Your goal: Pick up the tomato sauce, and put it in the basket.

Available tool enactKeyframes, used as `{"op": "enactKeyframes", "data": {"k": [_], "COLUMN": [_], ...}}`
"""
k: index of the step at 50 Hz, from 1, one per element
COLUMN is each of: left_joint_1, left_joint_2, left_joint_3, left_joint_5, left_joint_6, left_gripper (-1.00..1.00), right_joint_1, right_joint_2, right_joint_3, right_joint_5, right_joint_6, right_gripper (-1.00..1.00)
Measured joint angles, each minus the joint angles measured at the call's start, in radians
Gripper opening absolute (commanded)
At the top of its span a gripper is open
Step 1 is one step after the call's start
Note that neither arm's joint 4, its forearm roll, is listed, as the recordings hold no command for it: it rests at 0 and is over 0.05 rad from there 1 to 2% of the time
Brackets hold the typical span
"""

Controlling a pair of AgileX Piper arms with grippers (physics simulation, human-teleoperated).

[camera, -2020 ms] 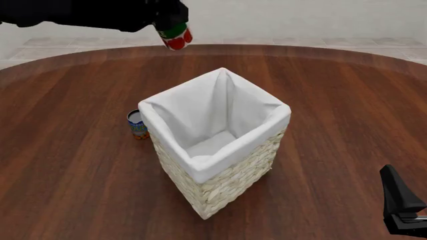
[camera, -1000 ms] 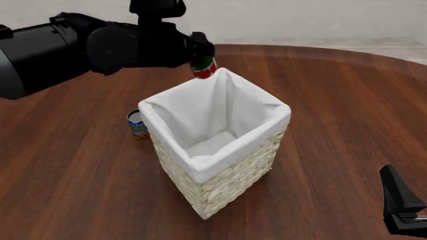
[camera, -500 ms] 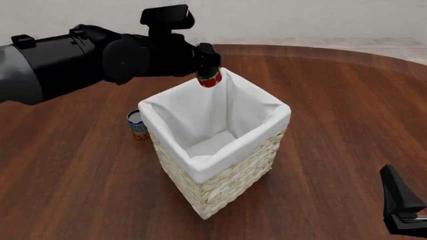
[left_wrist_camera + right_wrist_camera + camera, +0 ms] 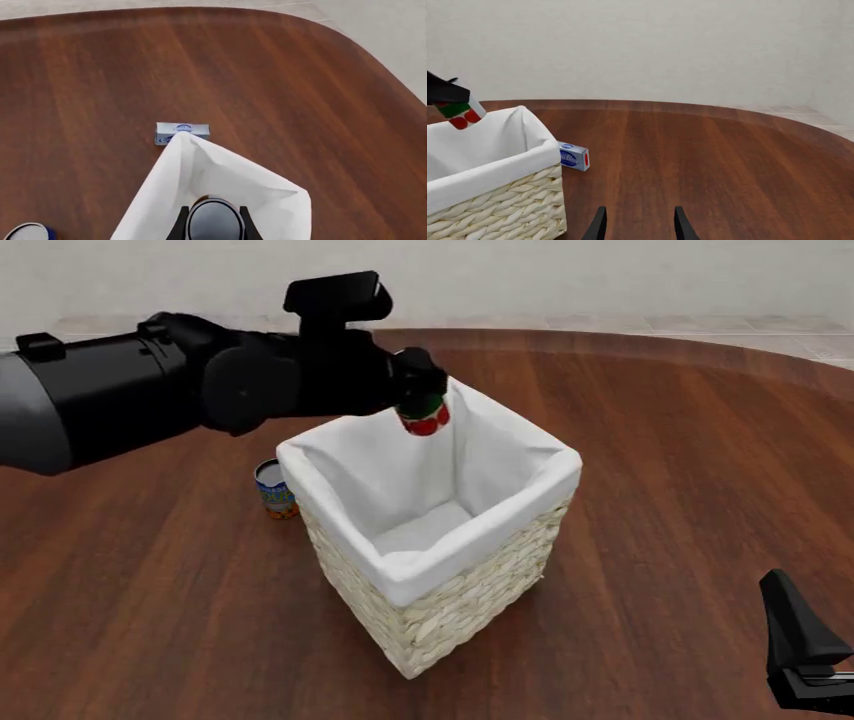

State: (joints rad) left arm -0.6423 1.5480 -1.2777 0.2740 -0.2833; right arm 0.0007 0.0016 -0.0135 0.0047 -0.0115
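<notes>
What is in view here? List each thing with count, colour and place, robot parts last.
tomato sauce can: one, red label with green band, held over the far corner of the basket opening, tilted.
basket: one, pale woven wicker with white cloth lining, standing at the middle of the table.
blue-labelled can: one, blue label with a pale top, upright on the table beside the basket's left side.
small box: one, blue and white with a red end, lying on the table behind the basket.
table: one, dark brown wood, rounded far edge.
left claw: one, black, shut on the tomato sauce can above the basket.
right claw: one, black, open, low at the near right, holding nothing.
</notes>
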Motion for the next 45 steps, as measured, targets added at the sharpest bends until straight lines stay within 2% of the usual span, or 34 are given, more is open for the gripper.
{"op": "enactKeyframes", "data": {"k": [25,45], "left_joint_1": [-0.005,-0.006], "left_joint_2": [0.062,0.096], "left_joint_3": [0.058,0.079], "left_joint_5": [-0.09,-0.118], "left_joint_6": [-0.031,-0.035], "left_gripper": [-1.0,-1.0], "right_joint_1": [0.0,0.0], "right_joint_2": [0.0,0.0], "right_joint_3": [0.0,0.0], "right_joint_5": [0.0,0.0], "right_joint_6": [0.0,0.0], "right_gripper": [1.0,1.0]}}
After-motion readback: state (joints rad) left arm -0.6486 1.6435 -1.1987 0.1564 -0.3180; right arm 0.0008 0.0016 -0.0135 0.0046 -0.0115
